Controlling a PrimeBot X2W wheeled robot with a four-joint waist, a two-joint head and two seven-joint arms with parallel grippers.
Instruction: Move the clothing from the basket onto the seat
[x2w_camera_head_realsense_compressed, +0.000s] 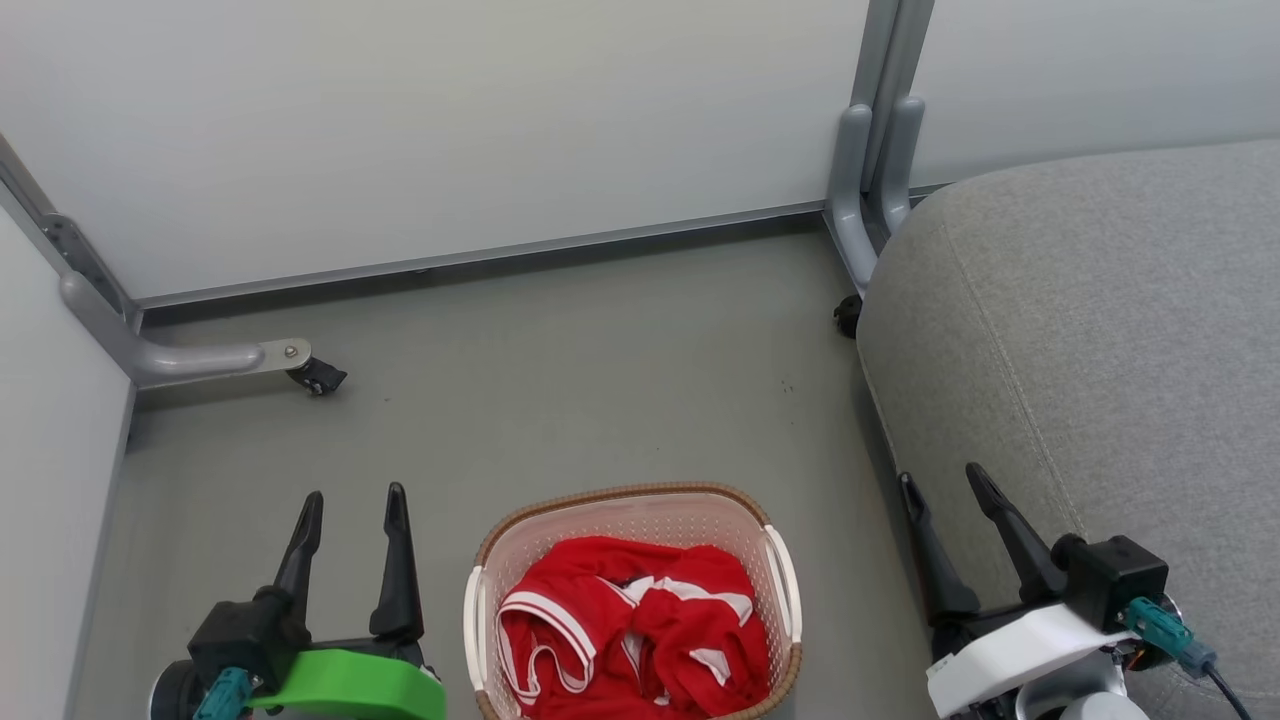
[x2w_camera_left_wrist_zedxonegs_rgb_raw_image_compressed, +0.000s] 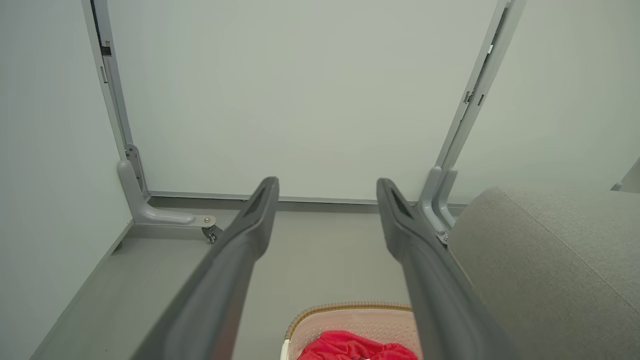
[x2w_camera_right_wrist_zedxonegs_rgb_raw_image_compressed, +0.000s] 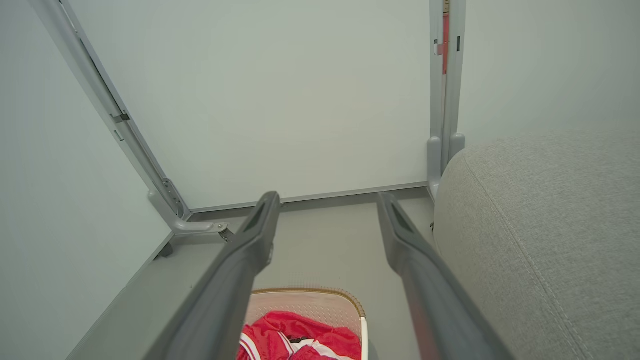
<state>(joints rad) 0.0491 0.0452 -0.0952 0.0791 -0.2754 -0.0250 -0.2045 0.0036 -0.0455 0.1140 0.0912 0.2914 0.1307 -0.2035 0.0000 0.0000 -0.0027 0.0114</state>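
The red clothing (x2w_camera_head_realsense_compressed: 625, 630) with white trim lies bunched inside the cream basket (x2w_camera_head_realsense_compressed: 640, 500), which stands on the grey floor at the bottom middle of the head view. My left gripper (x2w_camera_head_realsense_compressed: 352, 498) is open to the basket's left, fingers pointing up and empty. My right gripper (x2w_camera_head_realsense_compressed: 940, 478) is open to the basket's right, at the left edge of the light grey seat (x2w_camera_head_realsense_compressed: 1100, 330). In the left wrist view the basket (x2w_camera_left_wrist_zedxonegs_rgb_raw_image_compressed: 350, 312) and clothing (x2w_camera_left_wrist_zedxonegs_rgb_raw_image_compressed: 355, 347) lie below my open left gripper (x2w_camera_left_wrist_zedxonegs_rgb_raw_image_compressed: 327, 185). The right wrist view shows the clothing (x2w_camera_right_wrist_zedxonegs_rgb_raw_image_compressed: 300, 337) below my open right gripper (x2w_camera_right_wrist_zedxonegs_rgb_raw_image_compressed: 327, 197).
White partition panels (x2w_camera_head_realsense_compressed: 450, 130) on grey metal legs with castors (x2w_camera_head_realsense_compressed: 318, 377) close off the back and left. A second leg (x2w_camera_head_realsense_compressed: 870, 190) stands at the seat's far corner. Bare grey floor (x2w_camera_head_realsense_compressed: 560, 370) lies between the basket and the panels.
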